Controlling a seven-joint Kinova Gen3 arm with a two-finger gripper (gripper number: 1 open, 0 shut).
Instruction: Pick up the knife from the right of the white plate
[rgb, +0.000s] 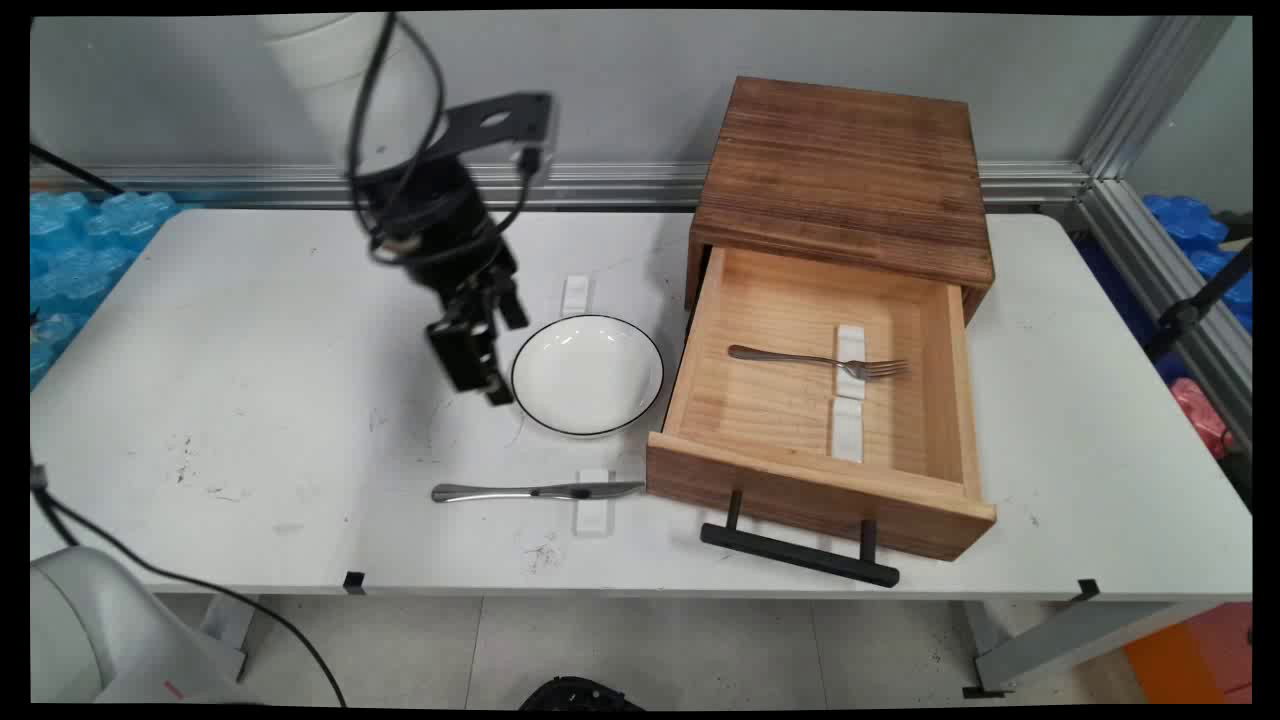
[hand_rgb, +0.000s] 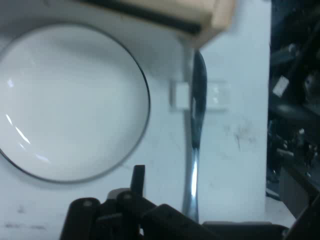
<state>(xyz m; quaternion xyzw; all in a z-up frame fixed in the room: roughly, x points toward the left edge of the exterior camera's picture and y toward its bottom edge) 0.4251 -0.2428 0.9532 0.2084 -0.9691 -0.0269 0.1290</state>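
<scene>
A wooden drawer box (rgb: 845, 180) of dark, grooved planks stands at the table's far right, its pale pine drawer (rgb: 815, 400) pulled fully open toward the near edge. Inside lies a single steel fork (rgb: 815, 358), handle to the left, tines to the right, resting across a white strip-shaped holder (rgb: 850, 392) on the drawer floor. A black bar handle (rgb: 797, 553) juts from the drawer front, close to the table's near edge.

Just left of the drawer sits a round, shallow white bowl (rgb: 587, 375) with a thin dark rim, glossy and holding nothing. A steel table knife (rgb: 537, 491) lies nearer the front edge, blade tip almost at the drawer's corner, crossing a small white block (rgb: 593, 503); a second white block (rgb: 576, 293) sits just beyond the bowl.

The black two-finger gripper (rgb: 478, 372) hangs tilted just left of the bowl's rim, apart from it and above the tabletop; its jaws are spread fully open. It holds nothing visible. In the hand view the bowl (hand_rgb: 65, 100) fills the left and the knife (hand_rgb: 196, 140) runs upright at the centre.

The white table (rgb: 250, 400), scuffed and speckled, lies bare across its left third.
</scene>
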